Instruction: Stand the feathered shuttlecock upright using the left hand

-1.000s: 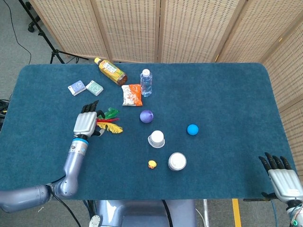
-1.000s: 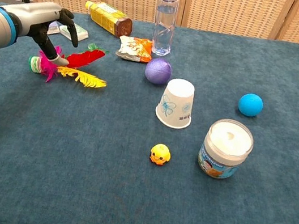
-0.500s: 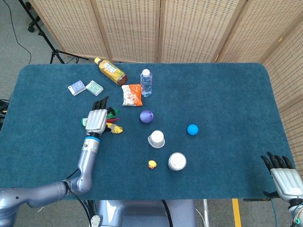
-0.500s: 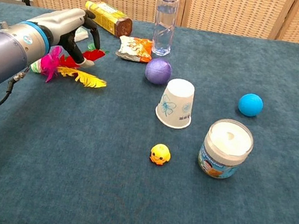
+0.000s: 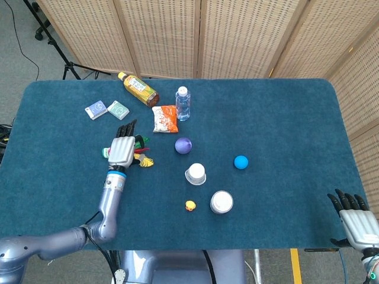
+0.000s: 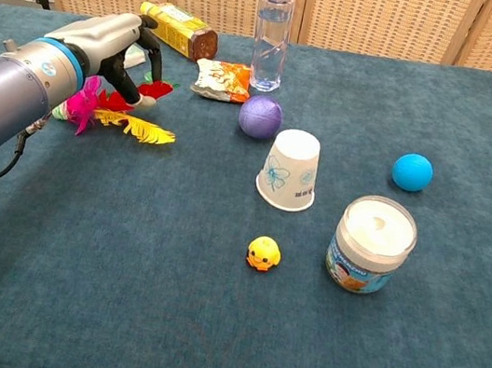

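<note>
The feathered shuttlecock [image 5: 143,160] [image 6: 131,127] lies on its side on the blue table, with pink, red, yellow and green feathers fanned toward the right and its base pointing left. My left hand [image 5: 121,148] [image 6: 102,39] arches over it, fingers apart and bent down, the tips touching the red feathers. Much of the shuttlecock is hidden under the hand in the head view. My right hand [image 5: 356,219] hangs off the table's near right corner with fingers spread and nothing in it.
Close right of the shuttlecock are a purple ball [image 6: 260,117], a snack pack [image 6: 218,78] and an upright water bottle [image 6: 271,32]. A tea bottle [image 6: 177,29] lies behind. An upturned paper cup [image 6: 290,169], toy duck [image 6: 263,254], jar [image 6: 371,243] and blue ball [image 6: 412,171] sit further right.
A second ago my left hand was left of the feathers; it has moved right and forward over the shuttlecock. In the last half second it has barely moved. The shuttlecock stays lying.
</note>
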Controlling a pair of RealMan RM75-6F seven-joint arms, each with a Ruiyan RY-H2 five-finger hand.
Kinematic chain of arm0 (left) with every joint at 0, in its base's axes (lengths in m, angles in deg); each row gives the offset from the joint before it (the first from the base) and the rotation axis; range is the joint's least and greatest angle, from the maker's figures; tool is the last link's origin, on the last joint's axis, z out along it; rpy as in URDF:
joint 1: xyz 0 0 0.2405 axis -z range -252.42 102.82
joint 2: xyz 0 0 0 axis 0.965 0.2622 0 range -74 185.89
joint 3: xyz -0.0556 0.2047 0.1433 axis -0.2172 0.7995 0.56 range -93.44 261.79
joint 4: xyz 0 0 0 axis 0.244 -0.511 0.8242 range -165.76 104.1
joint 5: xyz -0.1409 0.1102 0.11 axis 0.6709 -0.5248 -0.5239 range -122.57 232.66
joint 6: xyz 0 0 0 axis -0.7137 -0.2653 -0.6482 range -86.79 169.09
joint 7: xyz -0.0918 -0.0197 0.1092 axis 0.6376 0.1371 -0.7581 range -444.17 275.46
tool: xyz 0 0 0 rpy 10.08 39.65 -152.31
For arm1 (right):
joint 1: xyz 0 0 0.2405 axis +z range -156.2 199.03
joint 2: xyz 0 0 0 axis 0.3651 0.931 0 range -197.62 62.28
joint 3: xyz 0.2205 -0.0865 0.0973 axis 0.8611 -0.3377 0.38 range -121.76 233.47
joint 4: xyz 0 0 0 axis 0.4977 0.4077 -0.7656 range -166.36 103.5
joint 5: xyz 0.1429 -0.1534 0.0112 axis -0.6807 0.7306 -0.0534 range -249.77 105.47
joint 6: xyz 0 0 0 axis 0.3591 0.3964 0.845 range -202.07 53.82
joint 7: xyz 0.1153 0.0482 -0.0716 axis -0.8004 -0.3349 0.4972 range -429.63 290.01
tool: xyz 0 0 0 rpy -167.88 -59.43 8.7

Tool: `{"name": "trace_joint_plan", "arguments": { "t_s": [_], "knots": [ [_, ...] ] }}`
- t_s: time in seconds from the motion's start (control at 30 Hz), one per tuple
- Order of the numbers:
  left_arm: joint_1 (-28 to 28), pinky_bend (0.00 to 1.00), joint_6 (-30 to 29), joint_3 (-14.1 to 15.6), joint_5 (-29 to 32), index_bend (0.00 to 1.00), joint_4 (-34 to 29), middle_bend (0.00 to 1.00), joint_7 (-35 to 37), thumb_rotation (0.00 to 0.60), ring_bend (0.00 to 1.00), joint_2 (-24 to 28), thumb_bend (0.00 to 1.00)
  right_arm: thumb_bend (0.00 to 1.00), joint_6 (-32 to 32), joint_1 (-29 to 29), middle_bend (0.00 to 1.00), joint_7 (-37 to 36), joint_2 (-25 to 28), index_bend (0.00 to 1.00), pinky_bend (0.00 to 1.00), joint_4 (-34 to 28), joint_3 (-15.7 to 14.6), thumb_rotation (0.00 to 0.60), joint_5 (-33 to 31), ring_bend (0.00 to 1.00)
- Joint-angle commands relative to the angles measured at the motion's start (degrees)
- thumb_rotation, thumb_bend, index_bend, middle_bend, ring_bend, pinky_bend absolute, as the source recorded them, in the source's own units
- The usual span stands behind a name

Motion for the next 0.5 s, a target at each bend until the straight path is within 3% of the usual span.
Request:
{"name": "trace_joint_plan", "arguments": {
  "t_s": [0.03, 0.5],
  "knots": [
    [-0.2, 0.0, 0.1, 0.0, -0.2, 0.57, 0.4, 0.0, 0.0, 0.6, 0.0, 0.1, 0.3, 0.0, 0.0, 0.0, 0.0, 0.2, 0.0, 0.0, 0.0, 0.0, 0.0, 0.6, 0.1, 0.0],
    [-0.9, 0.0, 0.8, -0.2, -1.4, 0.66, 4.0, 0.0, 2.0, 0.6, 0.0, -1.3, 0.41, 0.0, -0.3, -0.1, 0.0, 0.5, -0.3, 0.0, 0.0, 0.0, -0.1, 0.6, 0.4, 0.0]
  ]
}}
